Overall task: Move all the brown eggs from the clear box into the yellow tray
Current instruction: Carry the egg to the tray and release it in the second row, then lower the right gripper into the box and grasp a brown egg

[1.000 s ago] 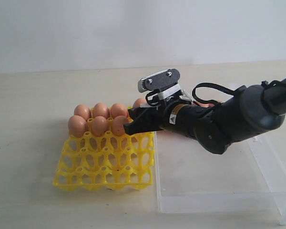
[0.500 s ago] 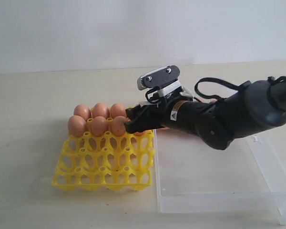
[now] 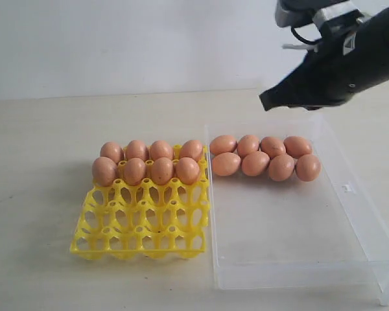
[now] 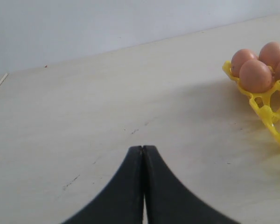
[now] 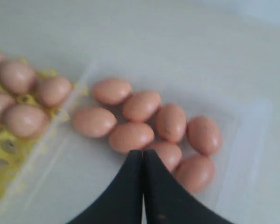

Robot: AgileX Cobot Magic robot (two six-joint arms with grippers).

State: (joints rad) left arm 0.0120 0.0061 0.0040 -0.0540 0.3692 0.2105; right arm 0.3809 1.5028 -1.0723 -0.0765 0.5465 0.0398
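Exterior view: eight brown eggs (image 3: 255, 163) lie in the clear box (image 3: 292, 220), eight more in the yellow tray (image 3: 142, 223). The right tool (image 3: 267, 101) hangs above, pressed together. Left wrist view: left tool (image 4: 142, 149) pressed together over the surface (image 4: 84, 116). Right wrist view: best spread wide before descending on an outer egg.

Right end effector (image 3: 264, 102) closed (high up)

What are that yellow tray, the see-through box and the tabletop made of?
The yellow tray looks like smooth moulded plastic: uniform bright colour, thin open lattice. The clear box seems thin transparent plastic: the table shows through its floor, its edges look whitish. The table is pale and matte, laminate or wood; I cannot tell which.
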